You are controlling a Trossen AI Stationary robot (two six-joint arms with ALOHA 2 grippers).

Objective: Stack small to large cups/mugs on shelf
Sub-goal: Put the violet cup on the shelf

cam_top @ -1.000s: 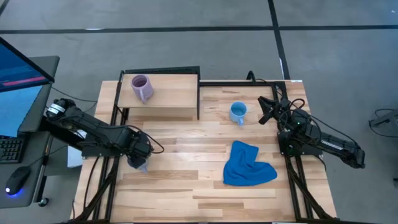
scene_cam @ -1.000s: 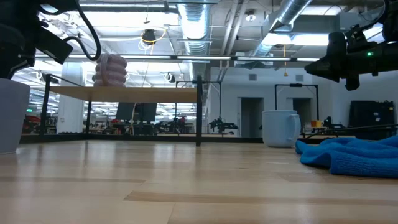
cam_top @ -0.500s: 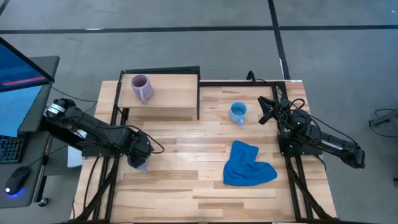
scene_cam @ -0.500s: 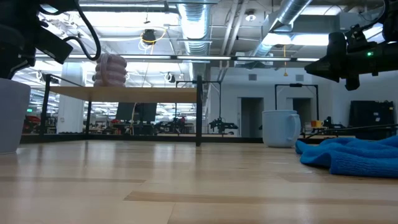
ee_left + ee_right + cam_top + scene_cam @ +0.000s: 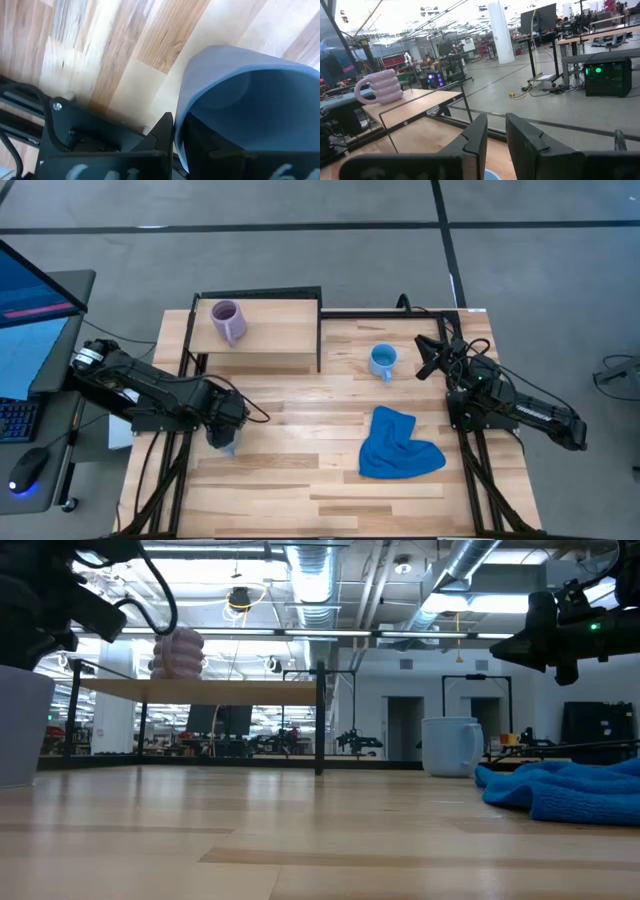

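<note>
With its rim pinched by the left gripper (image 5: pixel 175 131), the grey-blue mug (image 5: pixel 250 100) could be tilted or dropped if lifted abruptly.

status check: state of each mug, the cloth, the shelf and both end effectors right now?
pale purple mug: upright on the shelf.
grey-blue mug: on the tabletop, wall pinched by the left end effector.
light blue mug: upright on the table, free.
blue cloth: crumpled, lying loose.
right end effector: raised at the table's right edge, holding nothing.
</note>
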